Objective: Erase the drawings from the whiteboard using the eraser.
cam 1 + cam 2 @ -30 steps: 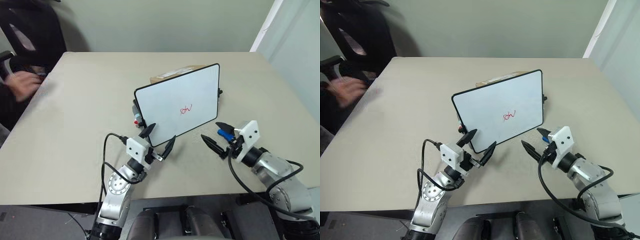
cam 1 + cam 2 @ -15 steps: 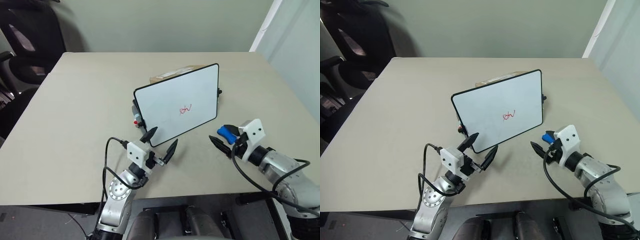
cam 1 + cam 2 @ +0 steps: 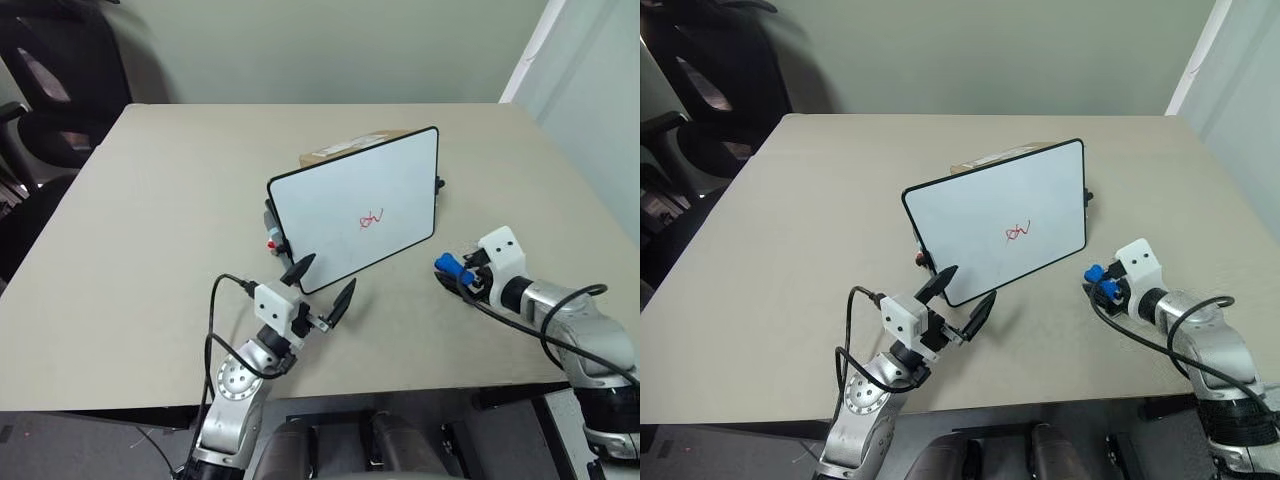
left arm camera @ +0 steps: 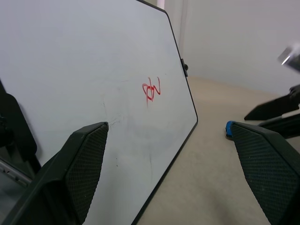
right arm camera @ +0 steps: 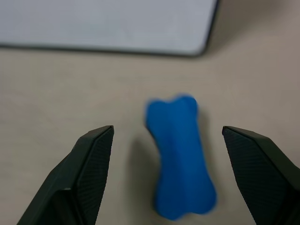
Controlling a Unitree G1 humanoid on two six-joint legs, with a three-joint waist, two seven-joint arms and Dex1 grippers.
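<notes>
Nothing erased yet: the drawings (image 3: 372, 217) sit red on the propped whiteboard (image 3: 340, 190), the eraser (image 5: 179, 154) lies on the table between my right gripper's (image 5: 168, 176) spread jaws, ungrasped, and my left gripper (image 3: 320, 285) hangs open by the board's lower edge.

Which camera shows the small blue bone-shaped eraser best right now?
The right wrist view: the blue bone-shaped eraser lies large between the open right gripper fingers. Both eye views show a small blue bit beside that gripper; the left wrist view shows a sliver.

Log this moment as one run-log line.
right claw: open, straddling eraser | left claw: open, near whiteboard | drawings: unerased
</notes>
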